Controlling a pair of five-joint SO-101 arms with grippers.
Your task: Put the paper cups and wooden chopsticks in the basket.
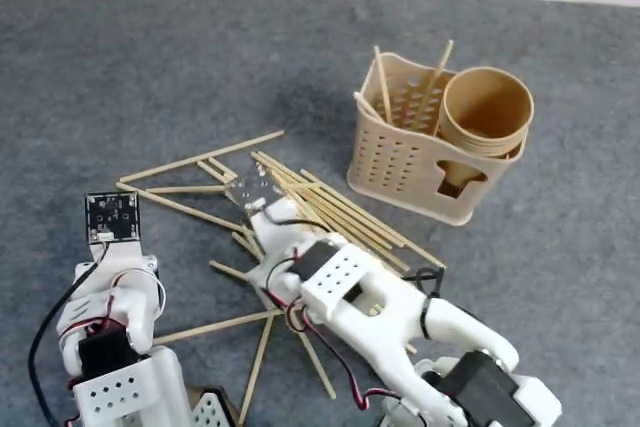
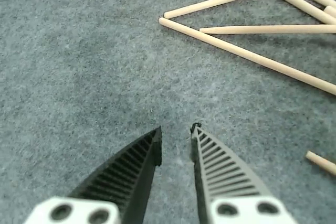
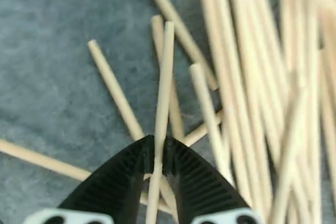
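Several wooden chopsticks lie scattered and piled on the grey carpet. My right gripper is down in this pile, shut on one chopstick that runs out past its fingertips; in the high view this gripper sits in the middle of the pile. The beige perforated basket stands at the back right, holding stacked paper cups and a few upright chopsticks. My left gripper hovers over bare carpet, slightly open with nothing in it, a short way from some chopstick ends.
The left arm stands at the front left and the right arm's white body stretches from the front centre. Loose chopsticks lie between the two arms. Bare carpet spreads to the left and behind the pile.
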